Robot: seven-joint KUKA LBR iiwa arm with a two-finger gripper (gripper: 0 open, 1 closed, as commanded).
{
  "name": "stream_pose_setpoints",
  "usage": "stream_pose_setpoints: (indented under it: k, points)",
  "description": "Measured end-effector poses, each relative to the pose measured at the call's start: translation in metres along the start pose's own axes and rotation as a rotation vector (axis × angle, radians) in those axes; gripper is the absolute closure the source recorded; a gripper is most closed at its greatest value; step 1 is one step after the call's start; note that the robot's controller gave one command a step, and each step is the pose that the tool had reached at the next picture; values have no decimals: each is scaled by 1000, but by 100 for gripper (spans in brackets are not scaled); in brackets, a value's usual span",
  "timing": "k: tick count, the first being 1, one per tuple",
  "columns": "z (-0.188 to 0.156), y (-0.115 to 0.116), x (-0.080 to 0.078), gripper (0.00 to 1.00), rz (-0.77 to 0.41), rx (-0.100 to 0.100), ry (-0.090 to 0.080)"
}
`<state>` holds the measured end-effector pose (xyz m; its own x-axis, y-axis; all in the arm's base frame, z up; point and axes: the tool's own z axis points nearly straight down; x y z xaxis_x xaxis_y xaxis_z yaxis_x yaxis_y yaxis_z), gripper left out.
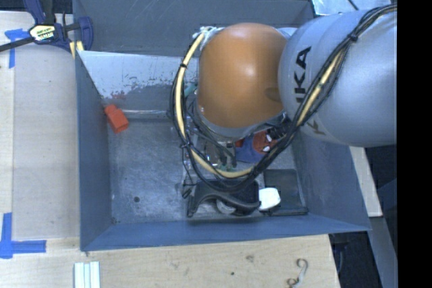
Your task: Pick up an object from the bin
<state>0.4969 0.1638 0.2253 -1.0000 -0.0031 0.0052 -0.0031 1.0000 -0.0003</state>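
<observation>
My arm [344, 77] enters the grey metal bin [94, 165] from the right and stands over the middle and right portion of it. The orange cover [236, 74] on my wrist, with yellow and black cables [181, 98] looped around its left side, hides much of the bin floor beneath it. My end effector [223, 202] sits low in the bin, close against the near wall and right of centre. Whether it is spread or pressed together cannot be determined from this view. A small white object [269, 197], rounded at its corners, lies on the floor just beside the end effector on its right, likewise close to the near wall. A red and blue item [260, 142] lies partly covered under my wrist, farther from the near wall than the white object. An orange block [117, 119] rests at the far left of the floor, at the foot of the far wall, well apart from the end effector.
</observation>
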Motion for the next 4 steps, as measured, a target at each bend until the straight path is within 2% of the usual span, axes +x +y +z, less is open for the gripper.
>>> stream_pose_setpoints:
  k: [1,2,3,4]
  points:
    - [157,-25,-18,0,-291,-2,-6]
    - [114,-66,-63,0,-225,1,-16]
    - [153,-74,8,0,-344,-3,-14]
    - [127,-120,12,0,-173,1,-10]
